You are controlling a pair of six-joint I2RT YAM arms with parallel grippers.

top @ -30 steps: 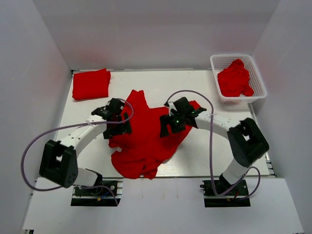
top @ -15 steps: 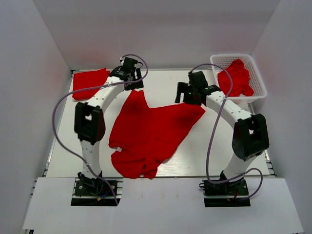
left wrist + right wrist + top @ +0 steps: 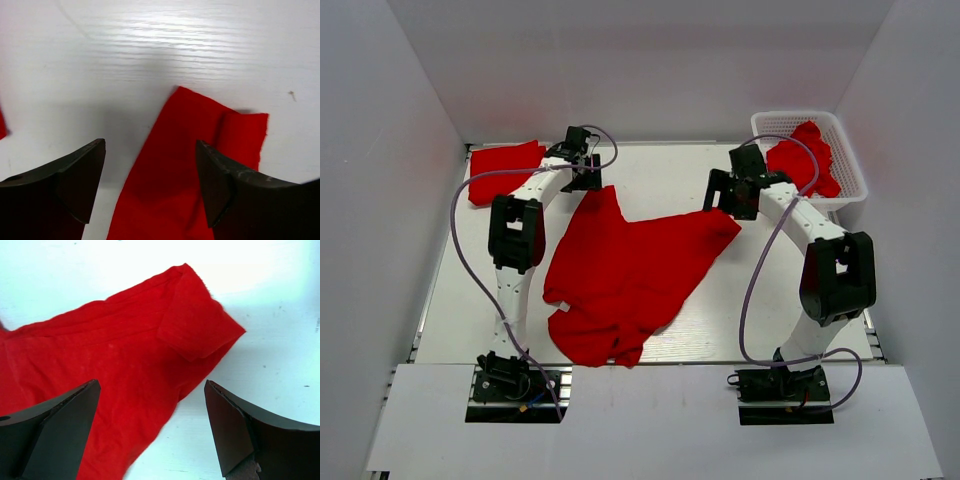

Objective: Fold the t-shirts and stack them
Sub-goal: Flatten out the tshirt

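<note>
One red t-shirt [image 3: 630,270] lies spread out and rumpled in the middle of the white table. My left gripper [image 3: 587,180] hangs over its far left corner. In the left wrist view that gripper [image 3: 150,175] is open, with the cloth corner [image 3: 200,145] lying flat below the gap and nothing clamped. Over the shirt's far right corner, my right gripper [image 3: 728,198] is open too. The right wrist view shows this gripper [image 3: 150,422] above a folded-over sleeve [image 3: 200,325]. A folded t-shirt [image 3: 505,160] rests at the back left.
A white lattice basket [image 3: 790,116] at the back right holds a heap of red cloth [image 3: 800,160]. White walls close in the table on three sides. Both arm bases sit at the near edge.
Both arms have swung from the middle of the spread shirt out to its far corners. The left jaws have narrowed slightly. The shirt lies as before.
</note>
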